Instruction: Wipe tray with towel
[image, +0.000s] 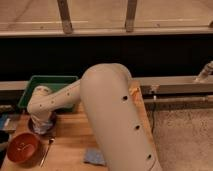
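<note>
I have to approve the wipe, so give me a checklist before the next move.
1. Gripper low at the left front of the table, before the tray: ok.
2. Towel held: cannot tell, the gripper covers that spot.
3. Tray upright behind the arm: ok.
4. Tray floor free for wiping: cannot tell, the arm hides part.
5. Orange bowl and spoon beside the gripper, not under it: ok.

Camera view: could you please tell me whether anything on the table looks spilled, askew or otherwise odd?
Nothing stands out. The tray sits level at the back, the orange bowl is upright, and the gripper hangs over a dark round dish in front of the tray.
</note>
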